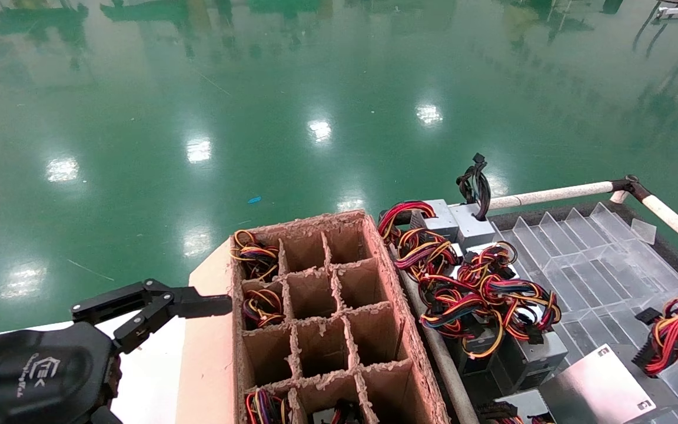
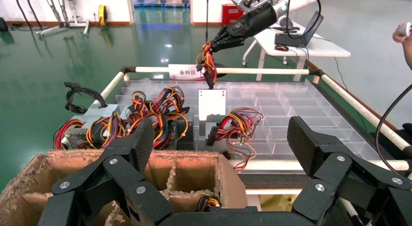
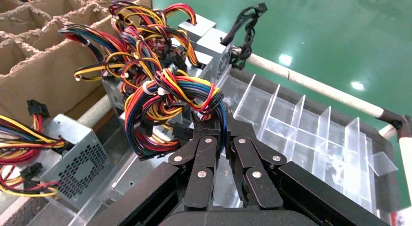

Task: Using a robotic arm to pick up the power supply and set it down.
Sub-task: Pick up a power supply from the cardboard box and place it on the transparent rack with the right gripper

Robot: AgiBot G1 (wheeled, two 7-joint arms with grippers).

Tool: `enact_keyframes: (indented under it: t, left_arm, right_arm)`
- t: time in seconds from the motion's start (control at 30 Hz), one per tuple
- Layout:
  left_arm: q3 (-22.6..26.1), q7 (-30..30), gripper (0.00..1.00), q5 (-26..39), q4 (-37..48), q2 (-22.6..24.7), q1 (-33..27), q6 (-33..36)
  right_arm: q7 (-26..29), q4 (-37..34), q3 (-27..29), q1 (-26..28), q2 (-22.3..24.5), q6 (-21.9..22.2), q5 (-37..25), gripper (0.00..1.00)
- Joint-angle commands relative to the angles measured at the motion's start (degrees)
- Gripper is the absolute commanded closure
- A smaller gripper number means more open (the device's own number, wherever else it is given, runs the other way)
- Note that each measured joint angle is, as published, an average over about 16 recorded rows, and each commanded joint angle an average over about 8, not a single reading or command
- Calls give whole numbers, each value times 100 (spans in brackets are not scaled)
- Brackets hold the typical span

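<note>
Two tools: left tool [image 1: 198, 306] released; right tool [image 3: 224, 126] grasping power supply [image 3: 175, 97] wires above clear tray [image 3: 311, 133]; green floor [image 1: 315, 88].

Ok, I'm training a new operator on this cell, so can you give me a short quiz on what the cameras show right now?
1. True or false: the right gripper is shut on the wires of the power supply.
2. The left gripper is: A) open, holding nothing; B) shut on a black cable.
3. Fill in: the divided box beside the left gripper is made of ____.

Key: 1 true; 2 A; 3 cardboard.
</note>
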Motion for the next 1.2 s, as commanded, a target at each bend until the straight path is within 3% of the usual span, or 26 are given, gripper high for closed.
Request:
enact_keyframes:
  t: [0.03,0.6,1.07,1.13,1.2]
  left_arm:
    - [0,0,0,0,0,0,0,0]
    - [2,1,0,-1,0,-1,0,-1]
    - [3,1,0,-2,0,-1,-1,-1]
    - [3,2,0,-2,0,-1,-1,-1]
    - [3,2,0,-2,0,-1,-1,-1]
  right_arm:
    - [-3,-29,3,-3,-39,-7,11,100]
    - [82,624,-272,460,-231,-42,-580,100]
    - [229,602,-464,551,-407,-22,-837,100]
    - [246,585,-483,571,-433,-20,-861,93]
    - [259,565,-497,597,-454,-17,-880,68]
